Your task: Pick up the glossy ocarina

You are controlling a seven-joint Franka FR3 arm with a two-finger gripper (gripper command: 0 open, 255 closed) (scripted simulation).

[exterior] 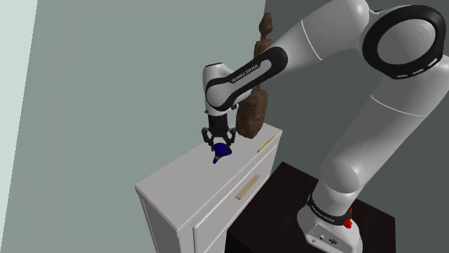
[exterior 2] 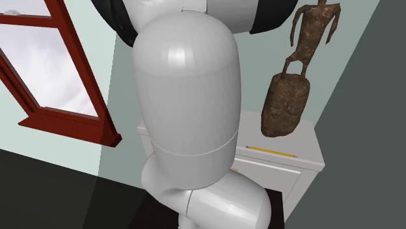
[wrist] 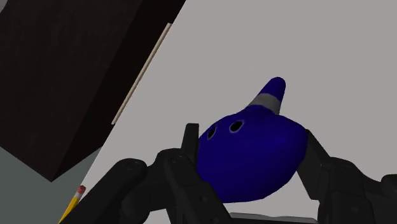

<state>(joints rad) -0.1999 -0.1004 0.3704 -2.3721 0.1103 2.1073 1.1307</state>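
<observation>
on the cabinet (exterior: 180,174) a pencil (exterior: 266,144) lies beside the statue (exterior: 253,108), the ocarina (exterior: 221,152) in the tool (exterior: 219,144) nearby.

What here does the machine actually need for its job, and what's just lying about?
Part of the job:
blue ocarina
black claw, shut around the ocarina

Just lying about:
brown statue
yellow pencil
white cabinet underneath them all

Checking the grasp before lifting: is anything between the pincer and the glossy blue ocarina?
Nothing visible does. The black pincer clasps the glossy blue ocarina between its fingers, over the white cabinet top. The brown figure statue and yellow pencil stand off to the side.
</observation>
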